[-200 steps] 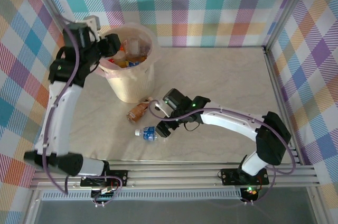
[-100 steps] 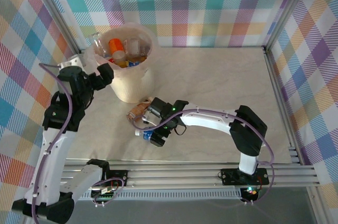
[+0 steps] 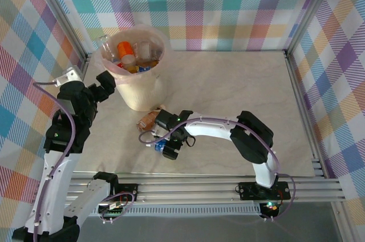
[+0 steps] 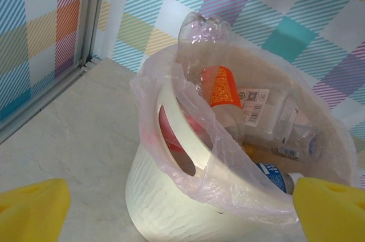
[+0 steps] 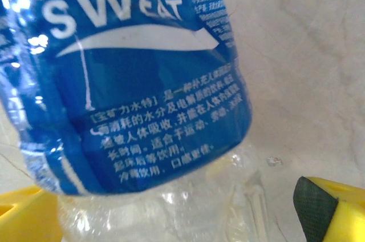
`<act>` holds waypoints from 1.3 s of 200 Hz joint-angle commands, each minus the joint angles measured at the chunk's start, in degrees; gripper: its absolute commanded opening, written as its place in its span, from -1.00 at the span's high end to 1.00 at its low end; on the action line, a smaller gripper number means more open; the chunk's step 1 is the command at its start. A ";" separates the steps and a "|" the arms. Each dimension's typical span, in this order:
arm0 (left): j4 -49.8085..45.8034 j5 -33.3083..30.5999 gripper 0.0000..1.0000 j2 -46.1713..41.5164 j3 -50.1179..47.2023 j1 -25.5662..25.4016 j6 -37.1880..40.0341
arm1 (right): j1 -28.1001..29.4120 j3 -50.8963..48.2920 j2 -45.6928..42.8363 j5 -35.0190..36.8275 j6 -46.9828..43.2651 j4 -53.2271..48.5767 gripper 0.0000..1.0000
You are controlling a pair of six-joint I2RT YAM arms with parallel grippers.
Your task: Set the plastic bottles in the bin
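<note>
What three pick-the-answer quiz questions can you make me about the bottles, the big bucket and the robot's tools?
1. Where is the brown-label bottle?
A) inside the bin
B) on the table, beside the bin
C) on top of a robot arm

2. What colour is the label on the Pocari Sweat bottle that the right tool straddles?
A) blue
B) green
C) pink

3. How is the left tool?
A) shut on a bottle
B) shut on the bin's bag
C) open, holding nothing

Answers:
1 B: the top view shows it lying on the table next to the bin's wall.
2 A: the right wrist view shows a blue label with white letters.
3 C: in the left wrist view its yellow fingers stand wide apart with nothing gripped.
</note>
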 commanded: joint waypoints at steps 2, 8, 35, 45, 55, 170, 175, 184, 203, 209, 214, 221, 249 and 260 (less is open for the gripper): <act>1.75 0.04 -1.00 0.44 -0.45 -0.22 -0.79 | 0.45 1.82 1.76 -0.40 -1.31 -1.70 -0.93; 1.76 0.05 -1.00 0.54 -0.40 -0.22 -0.75 | 0.45 1.77 1.95 -0.51 -1.28 -1.86 -0.89; 1.77 -0.03 -1.00 0.62 -0.41 -0.23 -0.81 | 0.54 0.88 1.67 -0.85 -1.00 -1.67 -0.58; 1.77 -0.06 -1.00 0.54 -0.40 -0.22 -0.92 | 0.54 0.44 1.26 -0.69 -0.88 -1.58 -0.46; 1.77 -0.10 -1.00 0.48 -0.32 -0.26 -0.96 | 0.56 -0.08 0.50 -0.93 -0.62 -1.45 -0.35; 3.81 18.74 -1.00 3.46 1.99 -0.30 -0.17 | -4.16 -12.77 -25.23 -0.20 11.49 8.89 -0.16; 4.39 20.38 -1.00 3.81 1.99 -0.35 -0.41 | -5.02 -13.15 -26.42 -0.37 12.25 9.54 -0.16; 5.43 23.44 -1.00 4.48 1.97 -0.46 -1.01 | -6.58 -13.87 -28.49 -0.80 13.52 10.73 -0.16; 8.02 29.07 -1.00 5.99 1.67 -1.56 -2.56 | -10.84 -15.80 -32.87 -3.21 17.00 13.97 -0.16; 8.98 30.50 -1.00 6.44 1.51 -2.20 -3.07 | -12.20 -16.54 -34.20 -3.99 18.26 15.27 -0.16; 9.67 31.45 -1.00 6.91 1.39 -2.77 -3.42 | -13.30 -17.20 -35.39 -4.53 19.18 16.27 -0.17; 10.98 32.63 -1.00 7.45 1.12 -3.81 -3.95 | -14.62 -18.11 -36.87 -5.17 20.47 17.71 -0.17; 14.81 34.42 -1.00 10.92 1.12 -9.68 -4.63 | -17.59 -21.30 -41.81 -6.17 23.40 22.54 -0.17; 16.14 35.27 -0.97 12.89 1.56 -12.37 -4.68 | -18.01 -22.19 -43.14 -6.68 24.09 23.99 -0.18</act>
